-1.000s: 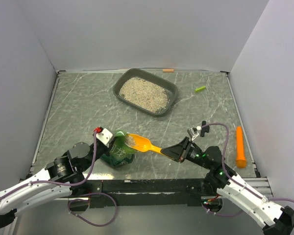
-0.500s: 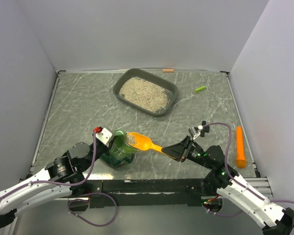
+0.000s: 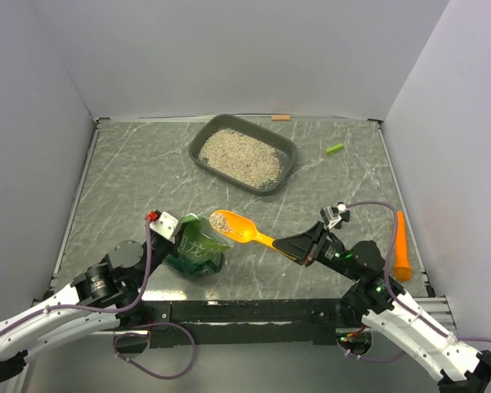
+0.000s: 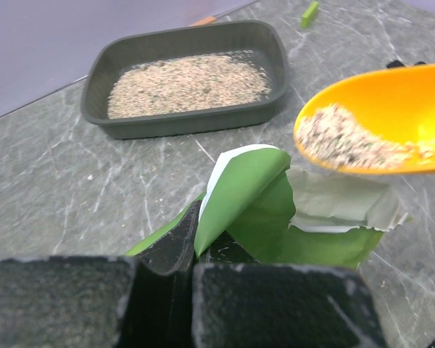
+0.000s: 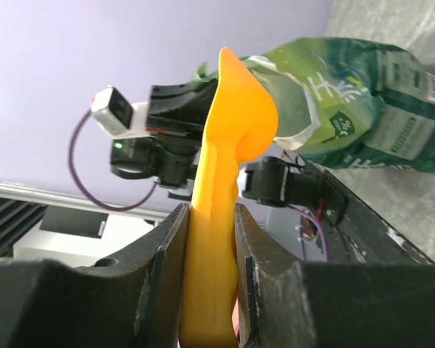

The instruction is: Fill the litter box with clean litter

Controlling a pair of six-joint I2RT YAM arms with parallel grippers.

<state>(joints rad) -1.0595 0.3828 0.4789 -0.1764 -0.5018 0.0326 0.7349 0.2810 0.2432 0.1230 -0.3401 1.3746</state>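
My right claw (image 3: 298, 248) grips the orange scoop (image 3: 236, 228) by its handle, its loaded bowl just beside the green bag (image 3: 198, 255) — my left claw (image 3: 178, 236) pinches that bag's rim. The litter box (image 3: 198, 148), holding clean litter (image 3: 241, 155), sits well apart at the far edge of the table (image 3: 131, 188) — marbled surface between.

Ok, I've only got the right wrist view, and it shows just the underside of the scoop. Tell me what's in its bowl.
Observer: The left wrist view shows the orange scoop holding a heap of clean litter, right by the mouth of the green bag.
Operator: Give me the litter box.
Observer: From above, the litter box sits at the far middle of the table, beyond the scoop, with a layer of litter already in it.
Operator: Report the left hand.
Observer: The left hand is shut on the bag's torn top edge, holding the mouth open.
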